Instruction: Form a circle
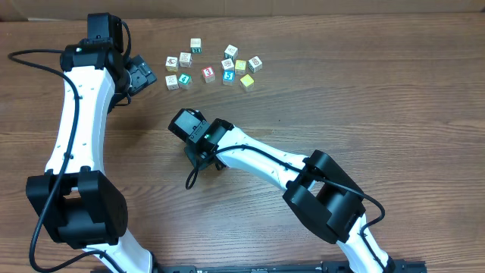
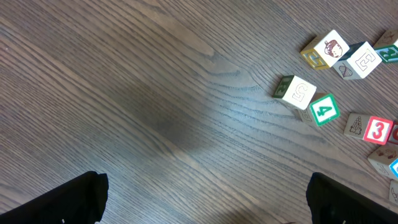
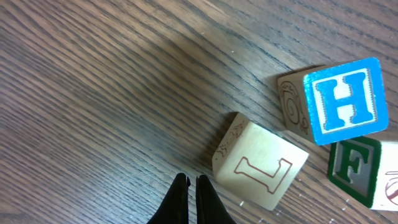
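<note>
Closest in, the right claw (image 3: 191, 179) was pinched fully closed on nothing, its two thin black fingertips pressed together over the table (image 3: 93, 93), a brown wood-grain top with fine streaky lines. Just beside the tips, with a sliver of gap, sat the cream L cube (image 3: 261, 165). It was plain pale wood with soft corners and a thin red outline letter. Past it was the H cube (image 3: 345, 99), with a glossy blue face, a blue letter on white and a scalloped border, plus a tan side with a swirly print. The green-framed F cube (image 3: 356, 165) was tucked against its lower corner. That tight bunch was the circle (image 3: 311, 143), ahead and to the right of the closed tips. I couldn't pick it out from overhead.

Farther off, the left claw (image 2: 205, 186) was spread wide and holding nothing. Beyond it lay the loose scatter (image 1: 208, 73) near the table's far edge, including a green 4 cube (image 2: 324, 109) and a red 3 cube (image 2: 377, 130).
</note>
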`<action>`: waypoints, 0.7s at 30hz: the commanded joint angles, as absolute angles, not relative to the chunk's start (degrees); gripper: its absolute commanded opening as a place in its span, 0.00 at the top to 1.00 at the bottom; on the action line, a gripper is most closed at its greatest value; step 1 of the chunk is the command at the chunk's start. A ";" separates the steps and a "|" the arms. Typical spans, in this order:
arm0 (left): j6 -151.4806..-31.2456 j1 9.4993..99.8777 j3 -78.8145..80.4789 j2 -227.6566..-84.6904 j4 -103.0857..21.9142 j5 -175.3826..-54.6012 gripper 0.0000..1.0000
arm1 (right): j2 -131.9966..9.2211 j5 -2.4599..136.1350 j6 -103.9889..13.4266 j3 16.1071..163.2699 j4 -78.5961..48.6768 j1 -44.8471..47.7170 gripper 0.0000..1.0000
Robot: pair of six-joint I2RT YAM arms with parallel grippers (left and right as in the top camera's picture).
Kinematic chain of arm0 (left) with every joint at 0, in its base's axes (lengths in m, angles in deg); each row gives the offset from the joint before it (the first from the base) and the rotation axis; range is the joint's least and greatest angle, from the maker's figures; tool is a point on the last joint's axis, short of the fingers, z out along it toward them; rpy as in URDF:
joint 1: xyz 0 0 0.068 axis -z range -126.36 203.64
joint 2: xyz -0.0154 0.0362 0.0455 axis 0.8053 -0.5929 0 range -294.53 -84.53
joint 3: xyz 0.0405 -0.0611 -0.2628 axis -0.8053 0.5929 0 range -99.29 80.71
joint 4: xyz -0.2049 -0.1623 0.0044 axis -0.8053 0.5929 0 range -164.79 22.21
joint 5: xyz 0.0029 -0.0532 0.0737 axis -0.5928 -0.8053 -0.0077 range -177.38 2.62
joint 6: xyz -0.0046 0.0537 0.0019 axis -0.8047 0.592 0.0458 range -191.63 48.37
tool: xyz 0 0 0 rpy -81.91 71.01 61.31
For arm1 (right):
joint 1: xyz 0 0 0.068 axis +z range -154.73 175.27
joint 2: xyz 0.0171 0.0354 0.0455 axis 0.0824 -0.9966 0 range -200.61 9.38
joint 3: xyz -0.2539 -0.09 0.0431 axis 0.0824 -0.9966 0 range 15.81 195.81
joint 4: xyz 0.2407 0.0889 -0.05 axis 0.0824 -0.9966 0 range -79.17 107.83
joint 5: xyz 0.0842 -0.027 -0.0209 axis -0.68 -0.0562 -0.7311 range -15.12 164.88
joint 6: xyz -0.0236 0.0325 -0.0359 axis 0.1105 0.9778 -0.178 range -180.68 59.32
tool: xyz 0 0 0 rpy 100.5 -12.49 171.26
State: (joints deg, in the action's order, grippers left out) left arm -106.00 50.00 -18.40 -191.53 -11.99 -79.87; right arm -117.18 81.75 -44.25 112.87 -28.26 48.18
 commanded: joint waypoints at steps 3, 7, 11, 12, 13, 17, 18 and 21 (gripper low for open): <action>-105.93 49.96 -19.19 -190.41 -12.01 -79.91 0.00 | -114.93 83.02 -44.65 112.56 -28.19 47.98 0.96; -105.93 49.96 -19.19 -190.41 -12.01 -79.91 0.01 | -114.93 83.04 -45.96 112.56 -28.63 47.98 0.96; -105.93 49.96 -19.19 -190.41 -12.01 -79.91 0.01 | -114.93 83.07 -45.94 112.56 -28.81 47.98 0.96; -105.93 49.96 -19.19 -190.41 -12.01 -79.91 0.00 | -114.93 83.07 -45.94 112.56 -28.81 47.98 0.96; -105.93 49.96 -19.19 -190.41 -12.01 -79.91 0.00 | -114.93 83.07 -45.96 112.56 -28.81 47.98 0.96; -105.93 49.96 -19.19 -190.41 -12.01 -79.91 0.00 | -114.93 85.10 -45.94 112.56 -29.18 47.98 0.96; -105.93 49.96 -19.19 -190.41 -12.01 -79.89 0.00 | -114.93 85.43 -45.94 112.56 -29.27 47.98 0.96; -105.93 49.96 -19.19 -190.41 -12.01 -79.89 0.00 | -114.93 85.41 -45.94 112.56 -29.27 47.98 0.96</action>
